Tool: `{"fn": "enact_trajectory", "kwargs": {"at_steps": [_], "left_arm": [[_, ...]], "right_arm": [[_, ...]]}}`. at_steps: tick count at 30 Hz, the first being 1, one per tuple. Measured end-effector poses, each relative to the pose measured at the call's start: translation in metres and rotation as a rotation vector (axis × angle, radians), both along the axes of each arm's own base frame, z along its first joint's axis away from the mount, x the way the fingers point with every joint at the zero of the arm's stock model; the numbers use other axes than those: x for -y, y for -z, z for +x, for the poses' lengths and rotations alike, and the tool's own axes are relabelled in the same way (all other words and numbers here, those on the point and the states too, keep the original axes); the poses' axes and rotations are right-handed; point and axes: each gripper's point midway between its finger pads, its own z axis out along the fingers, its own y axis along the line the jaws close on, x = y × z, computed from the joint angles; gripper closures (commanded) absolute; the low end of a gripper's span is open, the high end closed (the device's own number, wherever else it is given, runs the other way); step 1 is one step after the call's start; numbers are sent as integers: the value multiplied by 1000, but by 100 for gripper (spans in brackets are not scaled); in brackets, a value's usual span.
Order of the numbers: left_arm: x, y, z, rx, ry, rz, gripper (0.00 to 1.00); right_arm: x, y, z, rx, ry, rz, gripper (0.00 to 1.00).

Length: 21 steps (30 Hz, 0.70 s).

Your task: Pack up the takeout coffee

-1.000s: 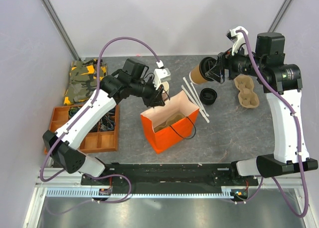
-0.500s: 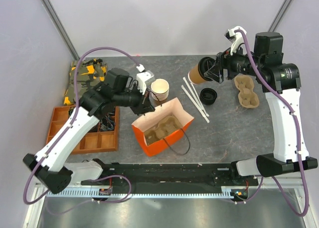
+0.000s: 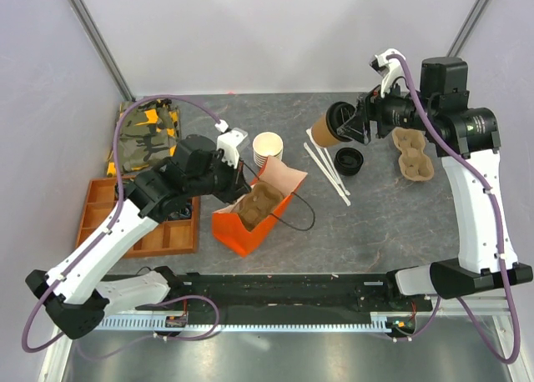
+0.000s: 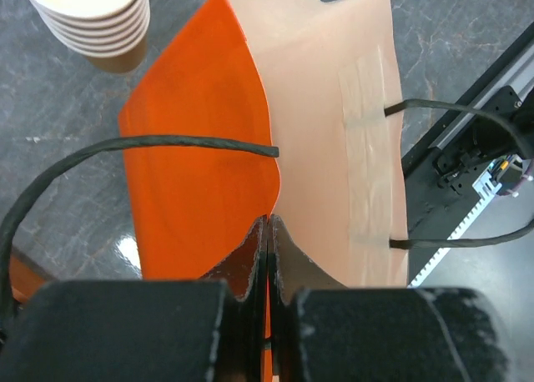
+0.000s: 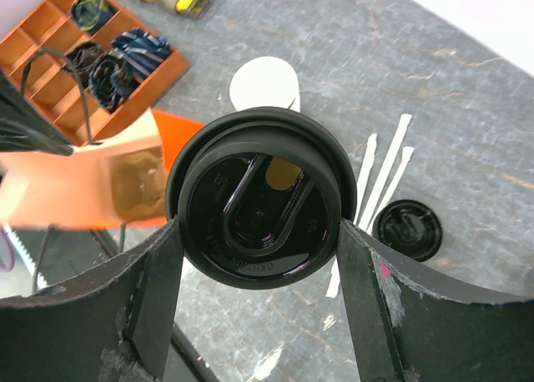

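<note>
Camera overhead: right gripper [image 3: 349, 122] holding takeout coffee [image 3: 325, 129] tilted in air, well right of orange bag [image 3: 238, 223]; left gripper [image 3: 240, 176] gripping bag's rim. Left wrist: fingers [image 4: 133, 332] pressing together, pinching bag's edge. Right wrist: fingers [image 5: 154, 299] spreading wide, clamping takeout coffee from both sides.

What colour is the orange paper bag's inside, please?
Orange paper bag: pale tan inside, clearest in the left wrist view.

Left of the right claw [image 3: 350, 122], bare tabletop [image 3: 292, 119] as far as the stack of lidless cups [image 3: 267, 148]. Nearer than that claw, wooden stirrers [image 3: 327, 172] and loose black lid [image 3: 349, 160] lying in the way. At the left claw [image 4: 269, 247], orange bag [image 3: 238, 230] tipped open, cardboard cup carrier [image 3: 254, 203] filling it, cord handle [image 3: 302, 219] looping beside the mouth.
</note>
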Motion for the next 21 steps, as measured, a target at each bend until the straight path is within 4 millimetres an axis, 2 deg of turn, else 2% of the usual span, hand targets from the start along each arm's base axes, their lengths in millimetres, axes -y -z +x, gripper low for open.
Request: {"fn": "enact_trajectory", "kwargs": {"at_steps": [4, 10, 15, 21], "left_arm": [[0, 9, -1, -19, -34, 0, 98], [10, 3, 3, -24, -51, -29, 98], [20, -12, 11, -21, -58, -62, 98], [28, -2, 18, -57, -71, -51, 98]], "right_arm": [[-5, 3, -13, -14, -42, 10, 60], [-15, -12, -42, 8, -115, 58, 60], [-20, -27, -51, 32, -149, 92, 60], [-37, -25, -63, 15, -223, 116, 61]]}}
